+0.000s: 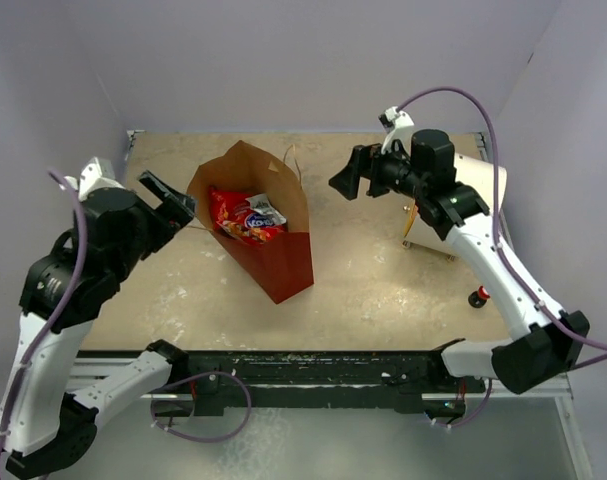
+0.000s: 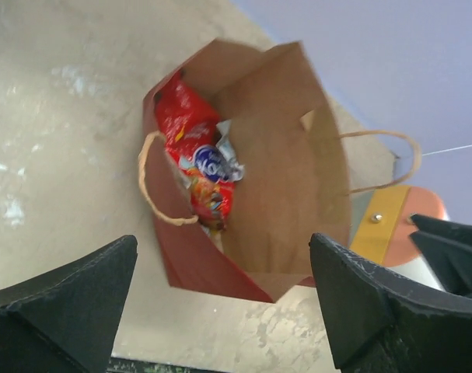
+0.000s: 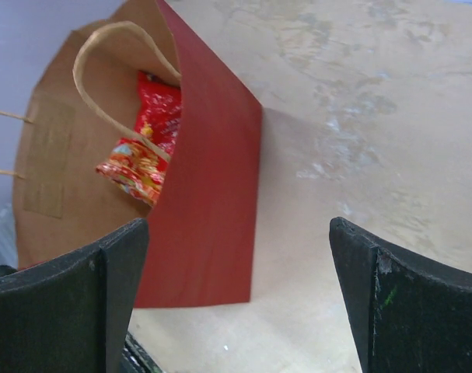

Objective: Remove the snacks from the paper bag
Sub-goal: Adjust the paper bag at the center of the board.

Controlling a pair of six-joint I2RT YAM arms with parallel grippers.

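Between the open left gripper (image 1: 173, 200) and open right gripper (image 1: 346, 172), the paper bag (image 1: 283, 265) could topple when the snacks (image 1: 245, 218) get tugged.

The paper bag (image 2: 290, 179) sits on the mottled table (image 2: 57, 116) with its brown-lined mouth gaping toward the camera, a crinkly red packet (image 2: 185, 128) and a touching silver-blue wrapper (image 2: 224, 159) lodged against its left wall, while the left pincer (image 2: 222, 256) hangs before it, fingers wide apart and empty.
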